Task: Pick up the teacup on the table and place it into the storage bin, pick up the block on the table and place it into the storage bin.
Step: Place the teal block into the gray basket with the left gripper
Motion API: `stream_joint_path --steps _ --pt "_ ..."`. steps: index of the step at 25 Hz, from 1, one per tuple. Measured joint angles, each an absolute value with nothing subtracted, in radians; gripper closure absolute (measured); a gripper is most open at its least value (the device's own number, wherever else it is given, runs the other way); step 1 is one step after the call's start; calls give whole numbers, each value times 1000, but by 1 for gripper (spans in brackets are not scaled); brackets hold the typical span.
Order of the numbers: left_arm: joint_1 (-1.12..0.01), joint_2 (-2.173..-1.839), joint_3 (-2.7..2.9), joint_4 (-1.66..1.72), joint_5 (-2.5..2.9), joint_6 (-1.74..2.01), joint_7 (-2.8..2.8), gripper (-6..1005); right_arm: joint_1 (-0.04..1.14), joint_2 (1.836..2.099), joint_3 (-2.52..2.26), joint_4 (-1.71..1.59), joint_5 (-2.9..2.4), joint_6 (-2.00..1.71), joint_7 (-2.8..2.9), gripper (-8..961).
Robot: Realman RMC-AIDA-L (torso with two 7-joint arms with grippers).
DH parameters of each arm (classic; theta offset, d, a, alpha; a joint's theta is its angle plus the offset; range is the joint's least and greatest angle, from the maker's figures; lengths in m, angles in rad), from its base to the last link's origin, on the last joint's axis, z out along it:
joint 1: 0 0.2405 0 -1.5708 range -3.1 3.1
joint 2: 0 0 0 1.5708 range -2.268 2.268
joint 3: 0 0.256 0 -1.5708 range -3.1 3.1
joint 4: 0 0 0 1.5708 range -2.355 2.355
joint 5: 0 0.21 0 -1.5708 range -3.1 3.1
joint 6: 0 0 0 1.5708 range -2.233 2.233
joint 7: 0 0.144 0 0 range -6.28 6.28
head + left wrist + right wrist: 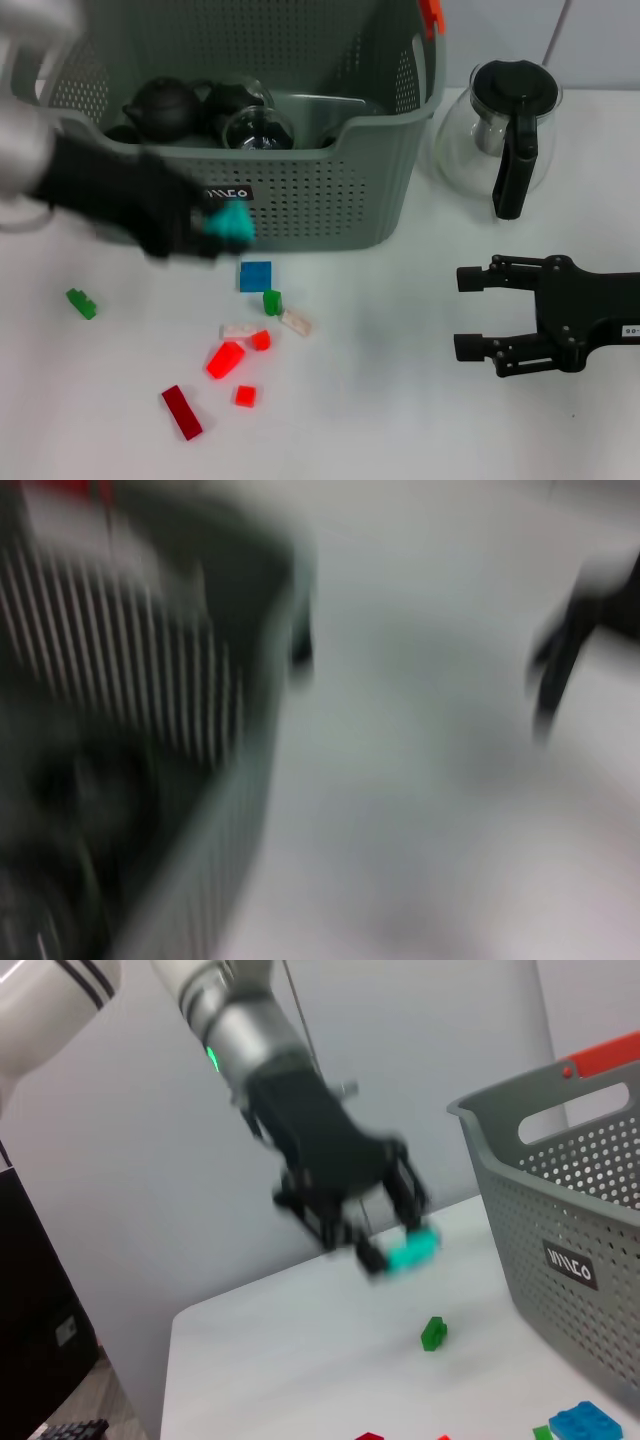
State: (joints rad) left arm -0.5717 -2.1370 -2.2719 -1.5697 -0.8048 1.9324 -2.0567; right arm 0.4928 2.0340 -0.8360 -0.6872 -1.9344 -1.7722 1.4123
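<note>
Far left of the white table (400, 420): a small green block (81, 302) lies alone, well apart from the rest.

Left gripper (215, 228) is raised off the table in front of the storage bin (330, 190), near its black label (229, 193). Fingers are clamped on a teal block (232, 225); the right wrist view confirms the block pinched at the fingertips, clear of the surface. It sits below the bin's rim, so it likely needs more lift before it can go over the front wall.

Below the gripper, loose blocks scatter on the table: a dark red block (182, 411) nearest the front edge, a bright red block (225, 359), a small red square (245, 396), a blue block (255, 276), a second green block (272, 301), and pale pieces between them. None touch the bin.

Inside the bin: a dark teapot (160, 108) and a glass vessel (258, 128), plus other dark ware. I cannot single out a teacup; none shows on the table, so that half of the task looks done.

Right of the bin: a glass coffee pot (500, 130) with black handle, standing upright, just beside the bin.

Far right: right gripper (470, 312) hangs low over the table, jaws apart, holding nothing — seemingly parked while the left arm works.
</note>
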Motion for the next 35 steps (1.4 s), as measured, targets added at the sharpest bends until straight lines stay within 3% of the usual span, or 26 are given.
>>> stream_joint_path --steps 4,11,22,27,35 --pt "-592 -2114 -2407 -1546 -1020 1858 -2064 533 494 2034 -836 -687 -1934 -1773 1411 39" --pt "-638 -2125 -2200 -1524 -895 1404 -2241 507 500 2037 -836 -687 -1934 -1774 1411 38" --pt "-1008 -2117 -2048 -874 -256 1074 -2595 467 497 2040 -834 -687 -1934 -1775 1408 39" --pt "-992 -2132 -2050 -910 -260 1066 -2590 449 497 2039 -833 -687 -1934 -1776 1405 39" --pt "-879 -2166 -2076 -1189 -318 1191 -2592 420 493 2039 -835 -687 -1934 -1777 1402 38"
